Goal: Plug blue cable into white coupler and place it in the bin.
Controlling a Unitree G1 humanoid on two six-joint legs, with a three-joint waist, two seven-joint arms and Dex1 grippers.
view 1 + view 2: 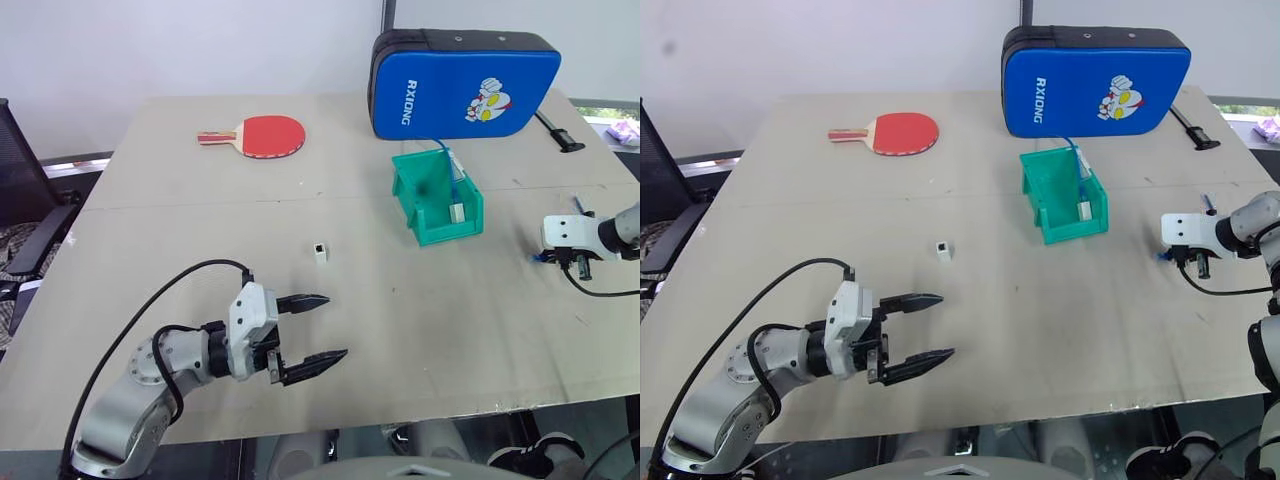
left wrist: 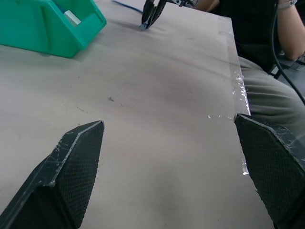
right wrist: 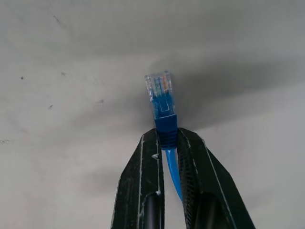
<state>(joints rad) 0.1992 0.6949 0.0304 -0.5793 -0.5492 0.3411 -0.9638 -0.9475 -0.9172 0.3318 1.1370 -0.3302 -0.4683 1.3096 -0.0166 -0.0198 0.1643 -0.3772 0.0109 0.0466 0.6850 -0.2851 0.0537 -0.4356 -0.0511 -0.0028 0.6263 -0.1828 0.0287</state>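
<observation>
Our right pincer (image 3: 167,143) grips the thin blue cable (image 3: 162,107) behind its clear plug — next, it must open and let the cable go.

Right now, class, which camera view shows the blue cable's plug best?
The right wrist view: the clear plug of the blue cable sticks out past the right gripper, shut on it. The eye views show just a blue speck at that gripper; the left wrist view shows it far off.
</observation>
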